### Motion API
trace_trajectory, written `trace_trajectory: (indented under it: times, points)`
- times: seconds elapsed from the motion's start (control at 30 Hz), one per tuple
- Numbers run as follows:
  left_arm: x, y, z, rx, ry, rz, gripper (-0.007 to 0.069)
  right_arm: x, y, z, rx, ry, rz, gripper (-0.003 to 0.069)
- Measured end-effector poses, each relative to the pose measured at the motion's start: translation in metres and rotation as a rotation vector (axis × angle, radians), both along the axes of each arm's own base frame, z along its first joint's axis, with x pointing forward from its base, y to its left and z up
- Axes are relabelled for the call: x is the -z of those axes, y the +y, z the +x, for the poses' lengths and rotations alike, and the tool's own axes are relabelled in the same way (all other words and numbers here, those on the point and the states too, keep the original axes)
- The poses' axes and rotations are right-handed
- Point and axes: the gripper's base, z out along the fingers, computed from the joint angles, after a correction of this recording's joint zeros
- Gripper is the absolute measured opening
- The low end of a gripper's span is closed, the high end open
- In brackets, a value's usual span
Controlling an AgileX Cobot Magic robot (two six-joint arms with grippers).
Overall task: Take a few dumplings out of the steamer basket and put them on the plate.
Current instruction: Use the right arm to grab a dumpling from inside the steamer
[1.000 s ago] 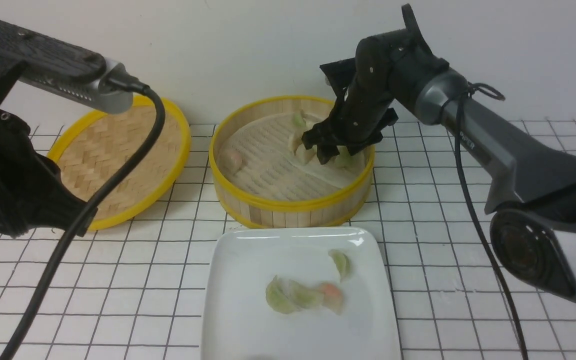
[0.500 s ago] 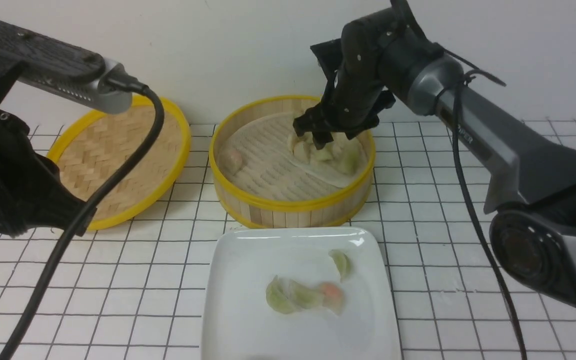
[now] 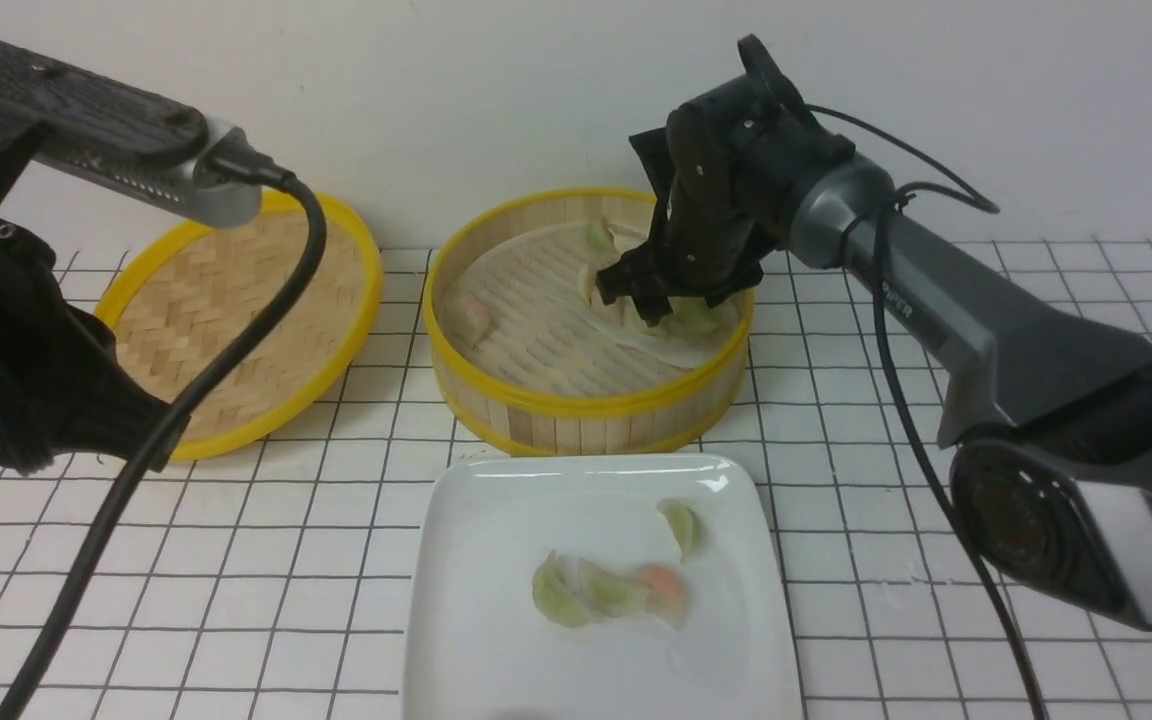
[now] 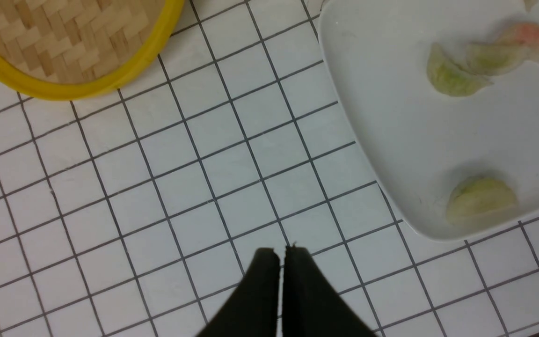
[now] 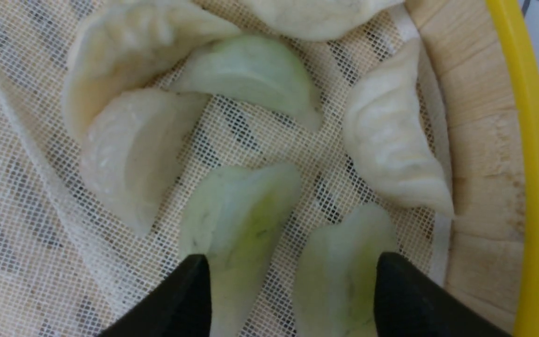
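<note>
The steamer basket (image 3: 586,408) stands at the back centre, its wall (image 5: 480,140) showing in the right wrist view. Several dumplings lie on its mesh liner. My right gripper (image 3: 648,300) is lowered into the basket's right side, open. In the right wrist view the right gripper (image 5: 293,267) straddles two pale-green dumplings (image 5: 236,220) (image 5: 339,262) side by side, with nothing gripped. A pink-tinted dumpling (image 3: 466,315) lies at the basket's left. The white plate (image 3: 476,600) in front holds several dumplings (image 3: 561,592). My left gripper (image 4: 282,255) is shut and empty, above the tiles left of the plate (image 4: 391,140).
The flat woven lid (image 3: 236,300) with its yellow rim lies left of the basket, its edge (image 4: 63,89) also in the left wrist view. My left arm (image 3: 16,380) and its cable fill the left foreground. A wall rises just behind the basket.
My right gripper rose and shifted toward the back of the basket, then came down again over the dumplings on its right side, jaws equally wide. The left arm has not moved.
</note>
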Motion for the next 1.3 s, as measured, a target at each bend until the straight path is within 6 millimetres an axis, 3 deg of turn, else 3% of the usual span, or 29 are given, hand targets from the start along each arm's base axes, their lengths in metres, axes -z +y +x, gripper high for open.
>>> trace_trajectory:
  times: [0.17, 0.3, 0.33, 0.7, 0.87, 1.13, 1.23, 1.3]
  points:
    - [0.000, 0.000, 0.000, 0.000, 0.000, 0.000, -0.0006, 0.000, 0.002, 0.000, -0.010, 0.003, 0.021, 0.0328]
    - [0.000, 0.000, 0.000, 0.000, 0.000, 0.000, -0.0006, 0.000, -0.002, 0.002, -0.060, 0.008, 0.020, 0.0085]
    - [0.000, 0.000, 0.000, 0.000, 0.000, 0.000, -0.0006, 0.000, -0.002, 0.002, -0.062, 0.009, 0.030, 0.0056]
    - [0.000, 0.000, 0.000, 0.000, -0.001, 0.002, -0.0006, -0.022, 0.002, -0.006, -0.069, 0.013, 0.059, -0.0001]
    - [0.000, 0.000, 0.000, -0.001, -0.001, 0.003, -0.0006, -0.023, -0.001, -0.005, -0.065, -0.006, 0.022, 0.0059]
    - [0.000, 0.000, 0.000, -0.001, -0.001, 0.004, -0.0006, -0.022, 0.001, -0.006, -0.060, 0.013, 0.056, 0.0328]
    - [0.000, 0.000, 0.000, -0.001, -0.001, 0.004, -0.0006, -0.009, 0.003, -0.005, -0.060, 0.035, 0.052, 0.0407]
    - [0.000, 0.000, 0.000, -0.001, -0.001, 0.004, -0.0006, 0.005, 0.004, -0.004, -0.059, 0.062, 0.048, 0.0418]
